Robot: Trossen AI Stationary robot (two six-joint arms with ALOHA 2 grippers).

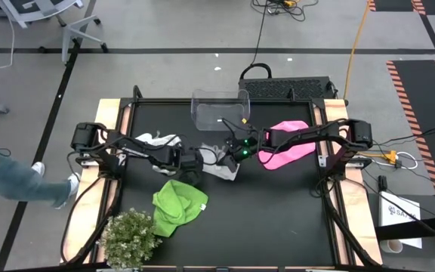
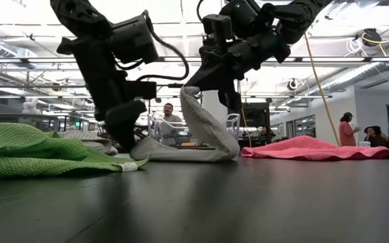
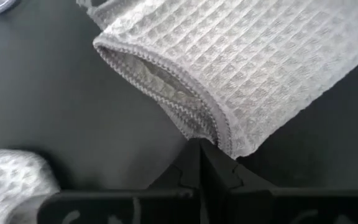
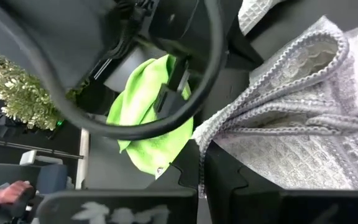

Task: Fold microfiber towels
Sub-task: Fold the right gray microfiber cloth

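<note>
Both grippers clamp one white waffle-weave microfiber towel (image 1: 221, 162) mid-table: the right gripper (image 2: 201, 86) lifts an edge, the left gripper (image 2: 128, 138) pins another low. A crumpled lime-green microfiber towel (image 1: 177, 205) lies beside the left gripper, a bright pink one (image 1: 287, 143) behind the right.

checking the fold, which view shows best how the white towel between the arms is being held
The low view: the white towel rises from the table, its end pinched in the right tool, the left tool shut on its other end. The high view shows it bunched; wrist views show only close-ups.

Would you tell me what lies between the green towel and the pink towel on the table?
In the high view, between the green towel and pink towel lies a white towel, pinched by both grippers.
</note>
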